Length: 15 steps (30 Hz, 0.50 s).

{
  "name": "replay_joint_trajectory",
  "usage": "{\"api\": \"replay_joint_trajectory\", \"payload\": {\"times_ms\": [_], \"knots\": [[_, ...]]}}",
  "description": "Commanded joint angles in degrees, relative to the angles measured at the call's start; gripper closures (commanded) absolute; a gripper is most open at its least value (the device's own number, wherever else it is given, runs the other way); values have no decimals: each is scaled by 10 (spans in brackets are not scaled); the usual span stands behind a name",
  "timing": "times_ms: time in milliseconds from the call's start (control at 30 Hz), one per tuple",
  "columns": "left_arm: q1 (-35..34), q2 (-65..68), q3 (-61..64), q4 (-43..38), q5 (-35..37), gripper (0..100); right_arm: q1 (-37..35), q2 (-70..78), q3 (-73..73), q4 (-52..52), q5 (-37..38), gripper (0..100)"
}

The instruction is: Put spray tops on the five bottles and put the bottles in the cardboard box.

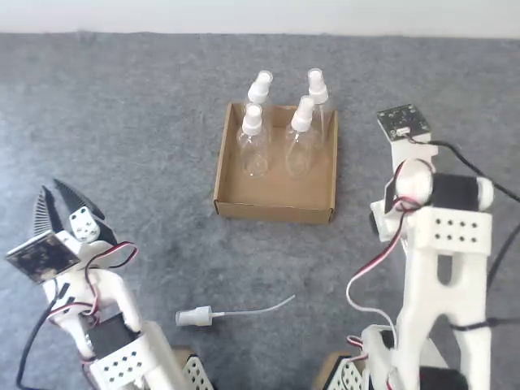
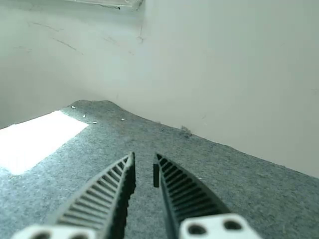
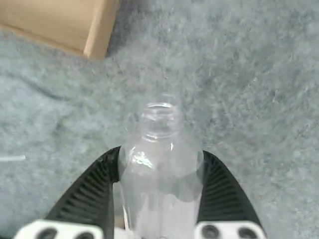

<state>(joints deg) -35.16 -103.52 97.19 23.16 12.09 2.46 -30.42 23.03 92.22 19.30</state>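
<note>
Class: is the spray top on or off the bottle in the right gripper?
Off: the bottle has a bare, open neck; a spray top lies loose on the carpet.

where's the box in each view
High view: box at upper middle of the carpet.
Left wrist view: looks over carpet to a wall, past the left end effector.
Right wrist view: box corner beyond the bottle in the right end effector.
Shared landmark: the grey carpet.

Soft even light; one bright glare patch on the carpet (image 2: pixel 35 139).
</note>
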Motion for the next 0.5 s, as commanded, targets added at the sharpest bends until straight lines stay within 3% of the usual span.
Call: {"api": "replay_joint_trajectory", "payload": {"times_ms": [0, 133, 467], "knots": [[2, -10, -7, -4, -8, 938, -16, -60, 27, -58, -53, 946], [3, -10, -7, -4, -8, 938, -19, -84, 81, -129, -101, 946], [3, -10, -7, -4, -8, 938, -14, -92, 198, -264, -141, 950]]}}
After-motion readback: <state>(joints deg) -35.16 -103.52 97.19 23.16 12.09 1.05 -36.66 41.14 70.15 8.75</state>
